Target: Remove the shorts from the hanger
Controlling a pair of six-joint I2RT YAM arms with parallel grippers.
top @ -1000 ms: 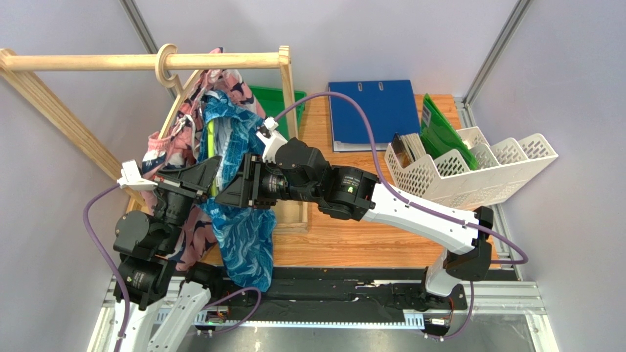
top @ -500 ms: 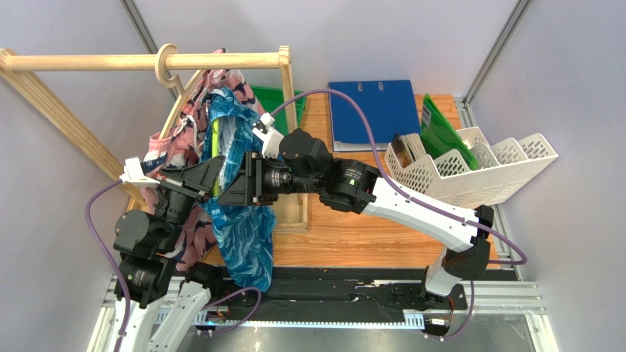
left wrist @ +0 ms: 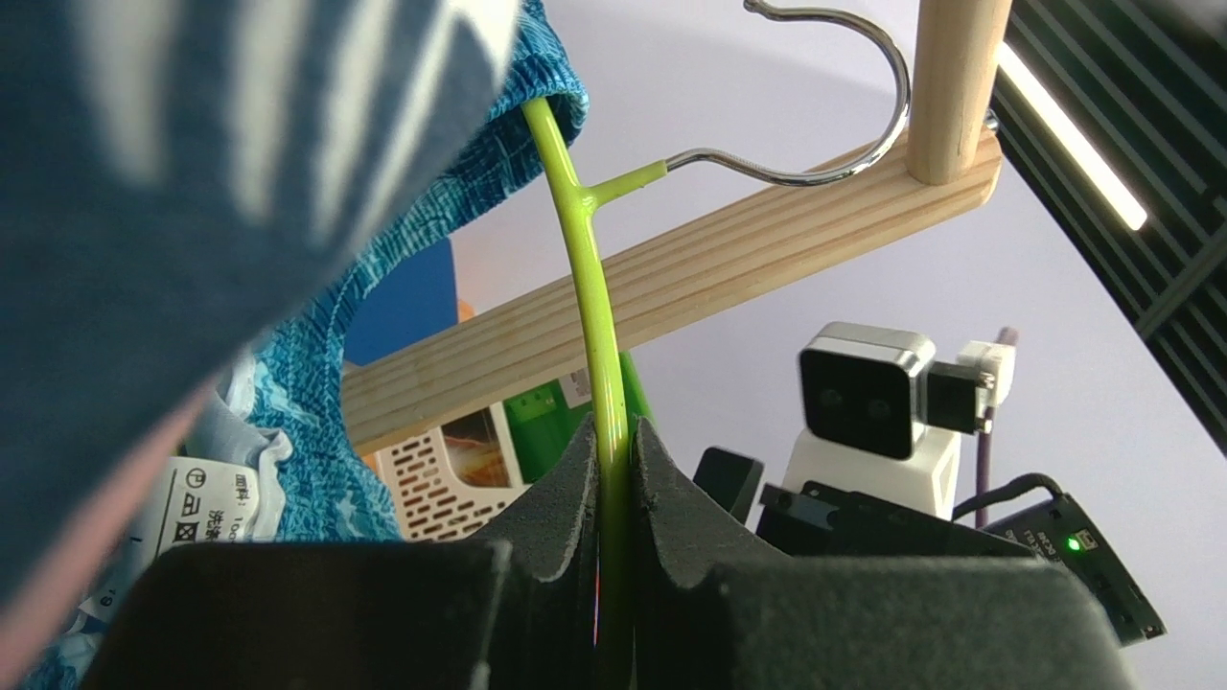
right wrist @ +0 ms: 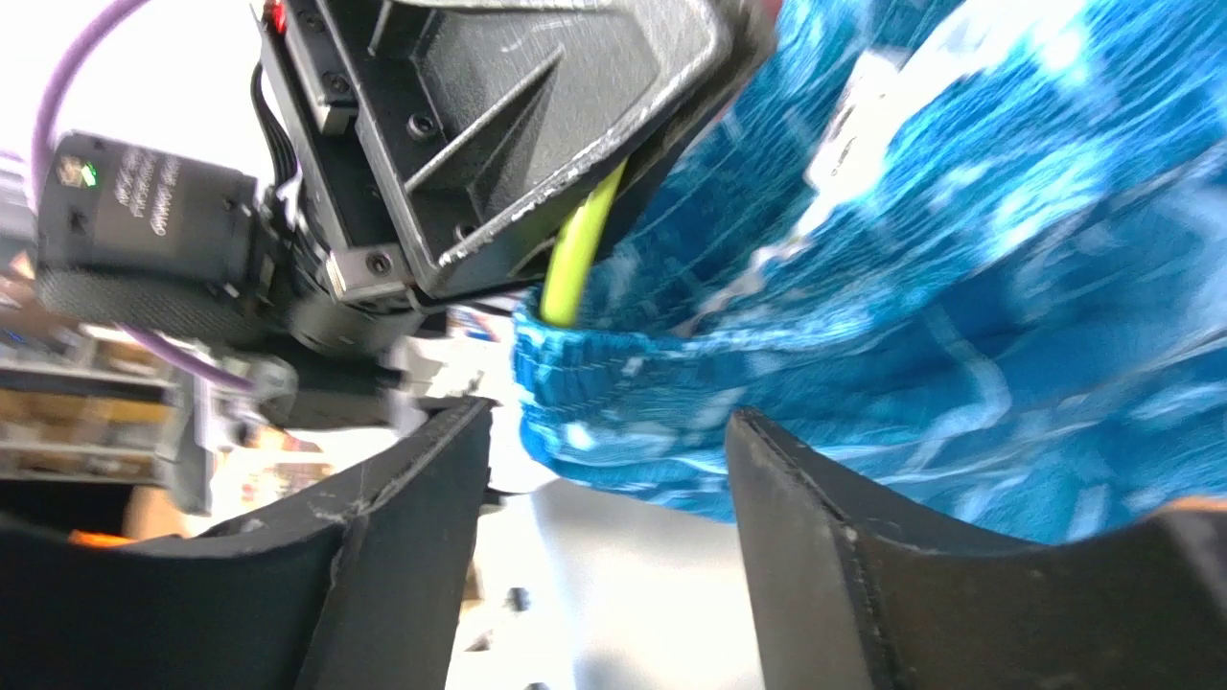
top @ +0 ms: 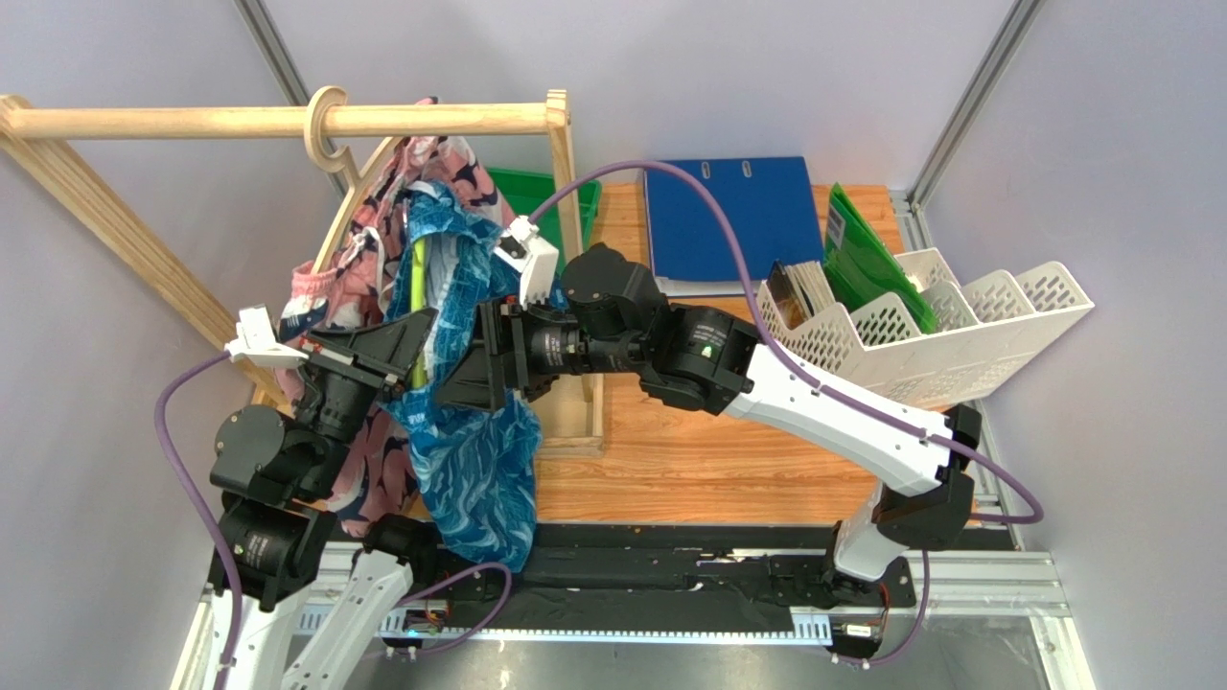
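Top external view: two black-and-white arms reach from the lower edge toward a pale wooden clothes rack [top: 288, 120] at upper left.
Blue-teal swim shorts [top: 483, 467]: wavy pattern; draped over a lime-green plastic hanger [top: 418, 295] left of centre, with the fabric trailing down to the lower middle of the frame.
Pink swim shorts [top: 339, 266]: dark-blue and white shapes; bunched under a wooden ring-topped hanger [top: 329, 130] on the rack's rail, touching the left side of the blue-teal pair.
Left gripper [left wrist: 612, 443]: closed tight on the lime-green plastic hanger. The left wrist view shows the thin green rod pinched between the black fingers, with its bent metal hook [left wrist: 850, 122] at upper right next to the rack's wood.
Right gripper [right wrist: 605, 482]: jaws stand well apart and grip nothing. The right wrist view shows the gathered edge of the blue-teal shorts just above the gap, and the green rod entering the cloth at upper centre.
Blue ring binder [top: 727, 216]: flat on the wooden tabletop [top: 691, 467], upper centre.
White perforated file organiser [top: 944, 338]: right of centre, set at an angle — a green folder [top: 861, 252] at its upper end.
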